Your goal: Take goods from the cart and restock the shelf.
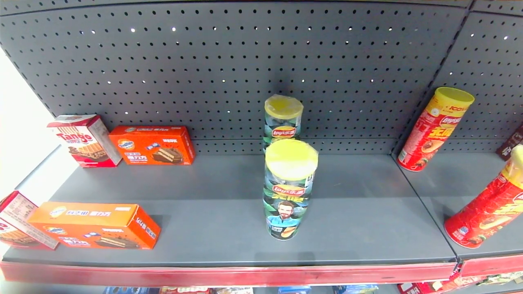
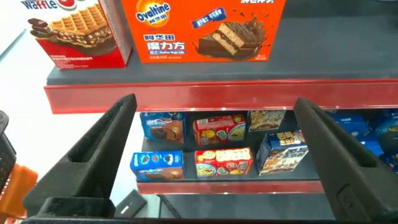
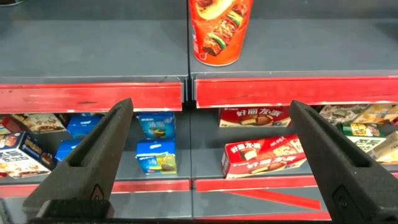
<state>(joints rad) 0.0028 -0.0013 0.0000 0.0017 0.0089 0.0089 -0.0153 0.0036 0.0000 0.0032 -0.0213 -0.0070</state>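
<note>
- Shelf (image 1: 229, 245): a grey deck with a red front lip and a pegboard back panel (image 1: 204, 61).
- Near green chip can (image 1: 289, 192) stands upright mid-shelf with its yellow lid on. The far green chip can (image 1: 282, 122) stands directly behind it, close to the back panel.
- Far left: a red wafer box (image 1: 83, 141) and an orange chocolate box (image 1: 154, 145) stand side by side.
- Near left: a second orange box (image 1: 96, 225) lies by the front lip, with a second wafer box (image 1: 16, 222) just left of it.
- On the right shelf section are a far red chip can (image 1: 435, 128) and a near red chip can (image 1: 488, 212).
- Left gripper (image 2: 214, 102) sits in front of the red lip below the orange box, fingers spread wide. Lower-shelf snack boxes (image 2: 221, 146) show between them.
- Right gripper (image 3: 211, 104) is likewise spread wide, facing the lip at the seam between shelf sections.
</note>
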